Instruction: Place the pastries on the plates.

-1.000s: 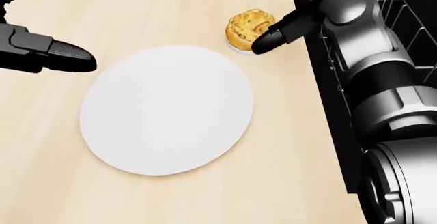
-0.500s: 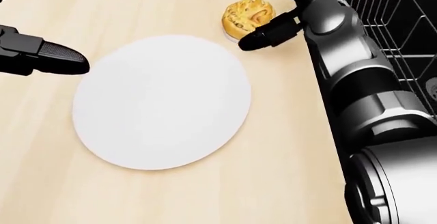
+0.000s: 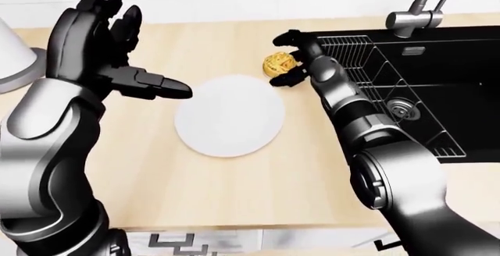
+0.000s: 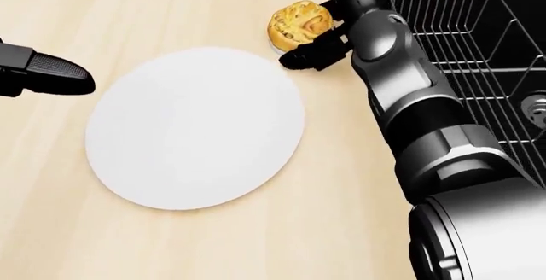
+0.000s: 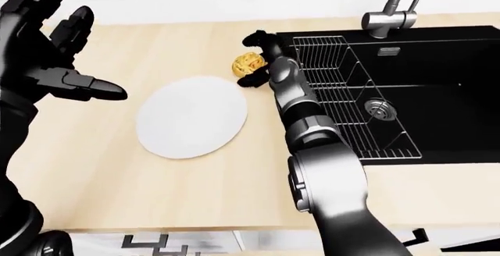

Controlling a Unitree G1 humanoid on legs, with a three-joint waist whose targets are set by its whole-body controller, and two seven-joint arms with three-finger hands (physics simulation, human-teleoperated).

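Note:
A golden pastry [image 4: 297, 25] lies on the wooden counter just past the upper right rim of a round white plate [image 4: 194, 128], which has nothing on it. My right hand [image 4: 319, 20] reaches in from the right. Its open fingers [image 4: 309, 52] stand around the pastry, one below it and others above, and I cannot tell whether they touch it. My left hand [image 3: 148, 81] hovers open above the counter, left of the plate, with one finger [image 4: 53, 72] pointing toward the plate. The pastry [image 3: 277, 63] and plate [image 3: 229, 115] also show in the left-eye view.
A black sink [image 3: 445, 86] with a wire rack [image 5: 344, 98] lies right of the pastry, close beside my right arm. A metal faucet [image 3: 418, 4] stands above the sink. A white object [image 3: 12, 57] sits at the far left. The counter's near edge [image 3: 258, 228] runs along the bottom.
My right hand has reached farther left in the view, and its fingers now stand on both sides of the pastry instead of beside it. The view has shifted slightly. The left hand has barely moved.

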